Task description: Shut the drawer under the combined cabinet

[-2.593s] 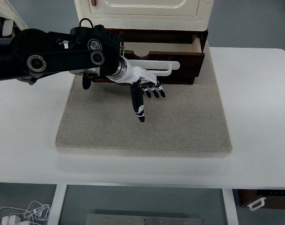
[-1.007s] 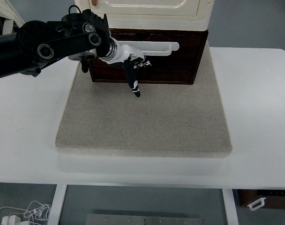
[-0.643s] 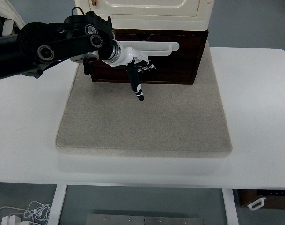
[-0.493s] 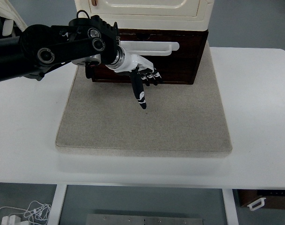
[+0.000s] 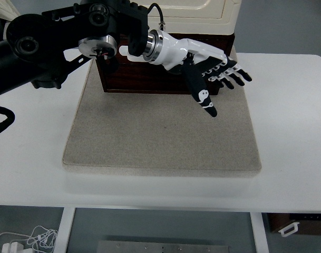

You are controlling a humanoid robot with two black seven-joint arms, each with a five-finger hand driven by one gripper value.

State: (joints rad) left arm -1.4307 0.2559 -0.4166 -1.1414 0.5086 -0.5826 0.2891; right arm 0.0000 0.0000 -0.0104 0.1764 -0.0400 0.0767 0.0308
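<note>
White table (image 5: 292, 137), grey mat (image 5: 160, 139): drawer (image 5: 149, 79) flush under cabinet (image 5: 202, 13); left hand (image 5: 210, 66) above, fingers spread, empty.

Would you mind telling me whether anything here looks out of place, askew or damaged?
Nothing stands out. The drawer sits flush under the cabinet, squarely on the mat, and the left hand hovers open beside it, holding nothing.

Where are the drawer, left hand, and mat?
drawer (image 5: 144, 79), top view, dark wood front.
left hand (image 5: 215, 68), top view, middle of the hand.
mat (image 5: 160, 137), top view, bare centre.
</note>
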